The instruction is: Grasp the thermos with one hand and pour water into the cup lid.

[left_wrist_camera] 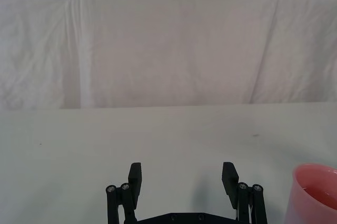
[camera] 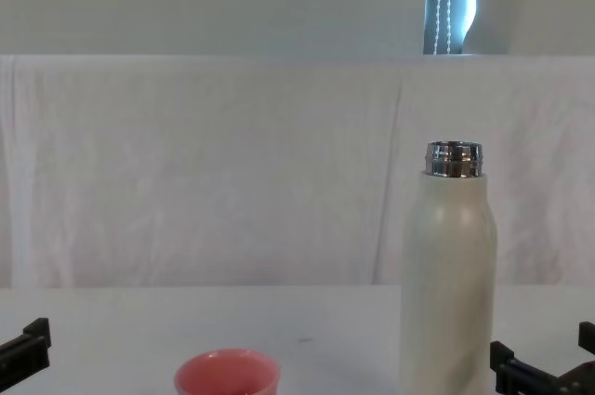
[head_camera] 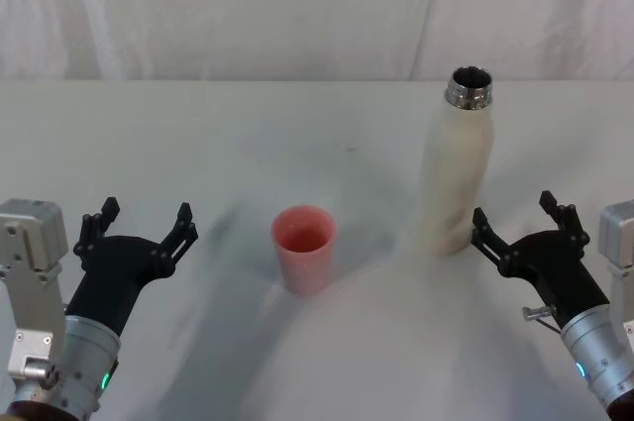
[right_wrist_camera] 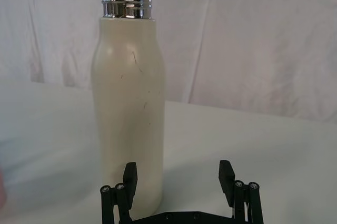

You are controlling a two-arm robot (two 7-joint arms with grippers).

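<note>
Approach step: our released right pincer sits just beside the upright cream-white cylindrical thermos, which we judge it must next straddle and clamp, the small salmon-pink cup lid waiting on the white tabletop and the left pincer idle, also released.

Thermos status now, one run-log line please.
thermos upright, uncapped, ungrasped | right end effector open beside it | cup lid upright | left end effector open, idle

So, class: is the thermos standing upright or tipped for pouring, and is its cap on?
Upright and uncapped. The thermos stands on the table, its bare chrome neck open and pointing straight up.
</note>
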